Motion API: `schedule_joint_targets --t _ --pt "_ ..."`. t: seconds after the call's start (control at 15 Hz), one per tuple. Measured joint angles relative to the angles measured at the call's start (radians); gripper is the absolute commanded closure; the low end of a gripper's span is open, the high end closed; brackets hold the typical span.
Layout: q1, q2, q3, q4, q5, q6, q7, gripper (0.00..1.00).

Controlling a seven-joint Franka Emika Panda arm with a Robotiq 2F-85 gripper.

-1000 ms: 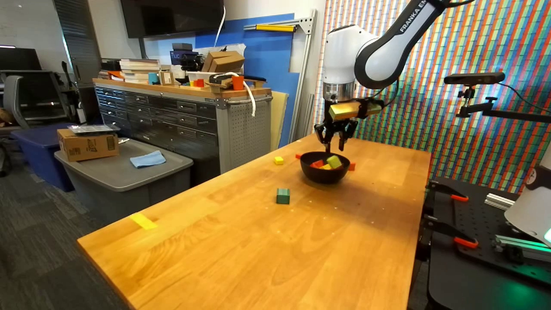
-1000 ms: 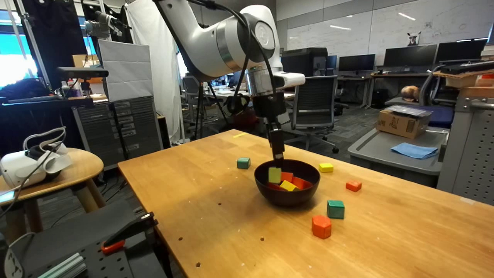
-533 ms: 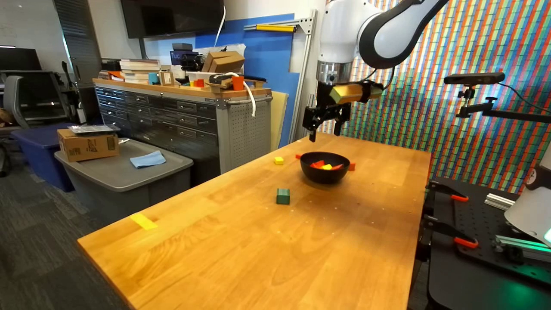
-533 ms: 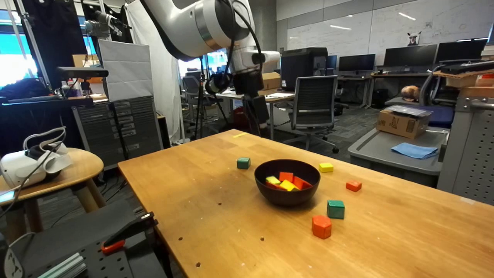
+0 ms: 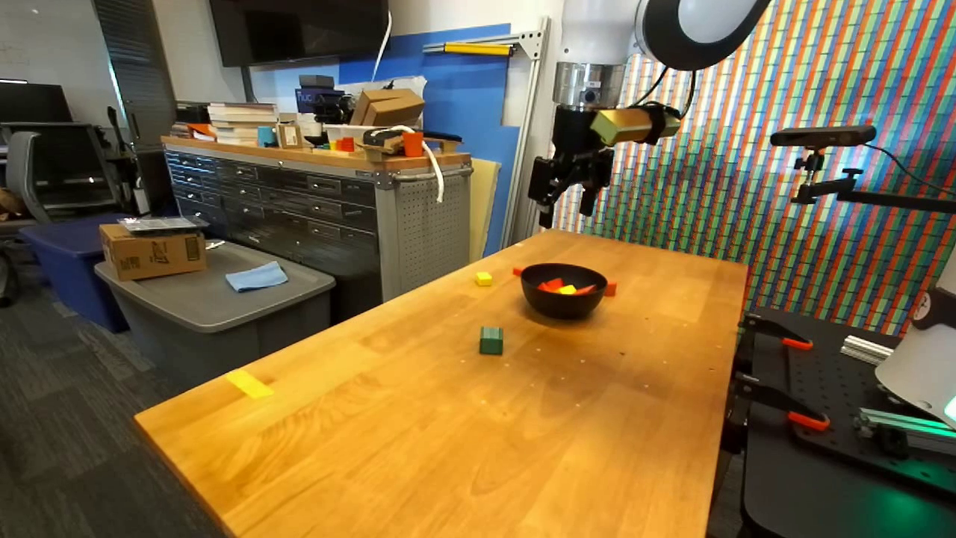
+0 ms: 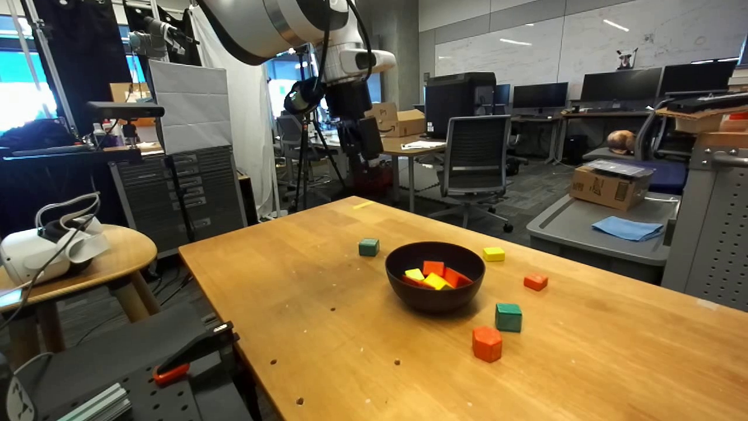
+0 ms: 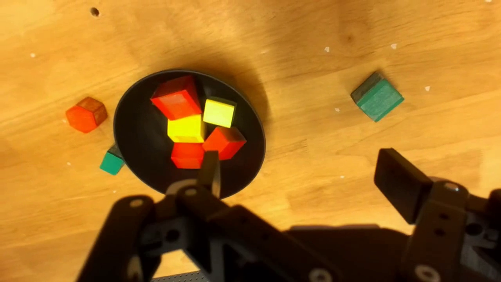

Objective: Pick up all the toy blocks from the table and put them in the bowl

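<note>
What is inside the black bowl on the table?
In the wrist view, three red blocks and two yellowish blocks show inside the bowl. One of the fingers hides part of the bowl's interior, and whatever lies beneath the blocks cannot be seen.

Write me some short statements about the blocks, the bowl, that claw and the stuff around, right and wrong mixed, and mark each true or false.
1. The bowl stands upright on the table. True.
2. Every block is in the bowl. False: five are on the table, one yellow block among them.
3. The gripper is open. True.
4. The gripper touches the bowl. False: it hangs in the air, apart from the bowl.
5. The bowl is empty. False: a red block and others lie in it.
6. A blue cloth lies on the grey bin. True.
</note>
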Motion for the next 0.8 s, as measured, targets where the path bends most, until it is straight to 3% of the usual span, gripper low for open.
schedule_joint_targets --t 0.47,0.8 --pt "0.022 0.14 0.055 0.086 -0.03 0.086 -0.021 0.0" --pt "0.056 0.32 0.054 0.254 0.113 0.034 0.064 0.0"
